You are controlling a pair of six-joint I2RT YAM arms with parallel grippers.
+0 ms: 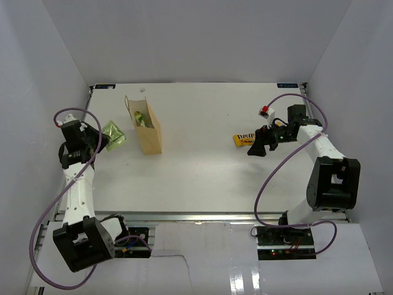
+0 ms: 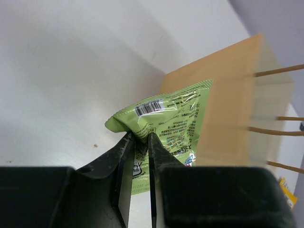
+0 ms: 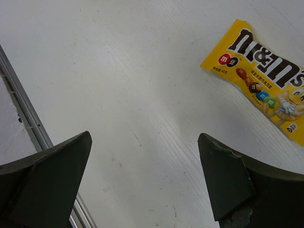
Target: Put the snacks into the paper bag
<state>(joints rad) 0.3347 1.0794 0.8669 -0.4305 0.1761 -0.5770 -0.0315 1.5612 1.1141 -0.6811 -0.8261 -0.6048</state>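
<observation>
The left claw (image 2: pixel 140 138) is nearly closed and pinches the green pouch (image 2: pixel 173 116) by one crumpled corner. The pouch seems lifted off the counter (image 1: pixel 202 178). In the top view the paper bag (image 1: pixel 151 136) stands upright at 3 o'clock of the pouch, close but apart, with its mouth facing up. The right claw (image 3: pixel 145 137) is opened wide and holds nothing. The yellow candy packet (image 3: pixel 259 78) lies flat on the counter at 1 o'clock in the wrist view, outside the gap between the fingers.

I see some risks from here. The grip is only on a corner, so the glossy pouch may slip or swing when the arm moves. The pouch looks almost as wide as the bag's mouth. If it comes down tilted, it can catch the rim or the thin handles (image 2: pixel 280 71) and push the light bag over. On the right side, closing now would miss the packet, and such a flat packet is hard to pinch from the counter.
</observation>
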